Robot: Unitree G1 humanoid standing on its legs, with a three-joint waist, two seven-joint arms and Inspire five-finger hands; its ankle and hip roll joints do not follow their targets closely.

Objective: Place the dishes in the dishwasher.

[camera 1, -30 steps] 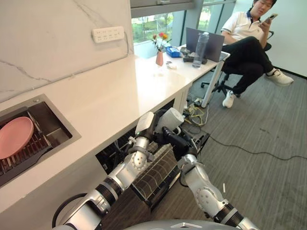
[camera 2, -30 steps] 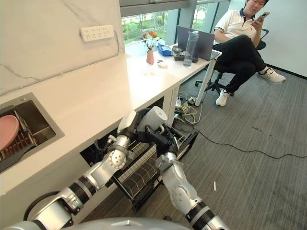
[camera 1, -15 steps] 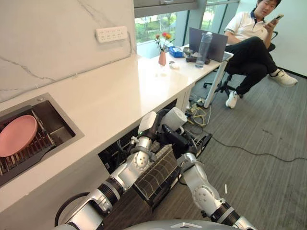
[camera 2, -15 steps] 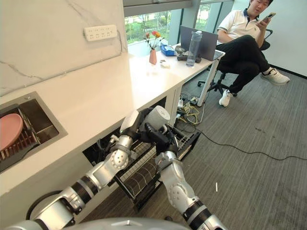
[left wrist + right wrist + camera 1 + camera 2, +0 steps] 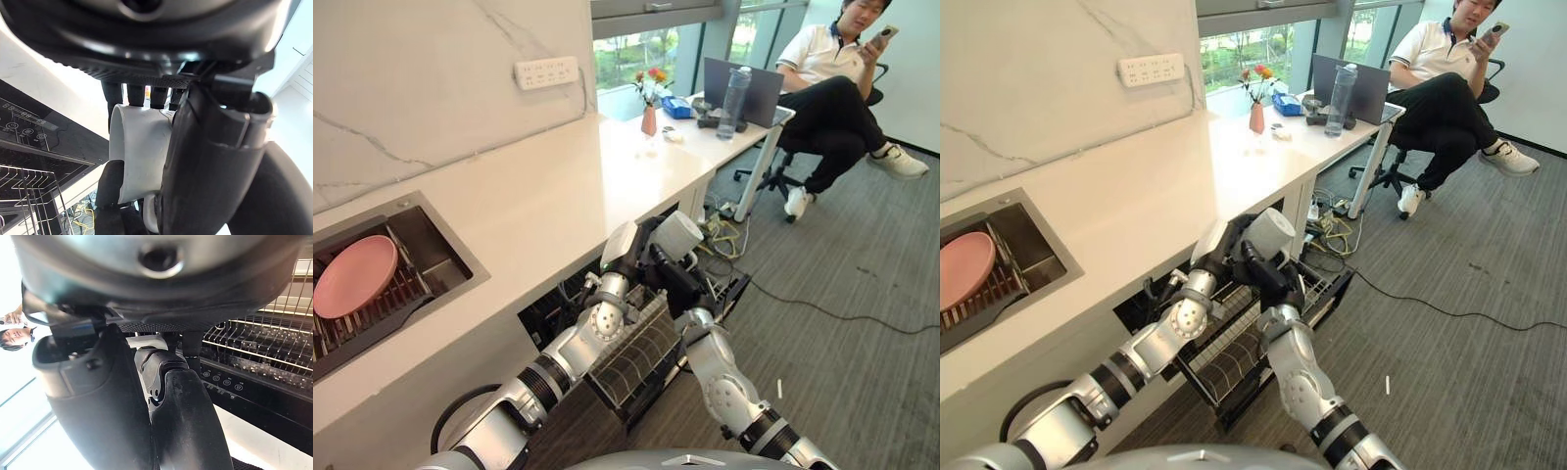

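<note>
A plain white round ceramic cup [image 5: 139,147] sits gripped in the left hand [image 5: 641,245], fingers curled round it. The right hand [image 5: 674,279] meets the cup just beside; its own grip cannot be told.

I'm in an office kitchenette: white counter [image 5: 538,206] with a sink [image 5: 382,284], a dishwasher rack [image 5: 641,357] below, desk with laptop [image 5: 739,88] nearby.

cup [image 5: 678,233]: white | plate [image 5: 354,276]: pink | counter [image 5: 529,196]: white | rack [image 5: 636,352]: silver wire
</note>
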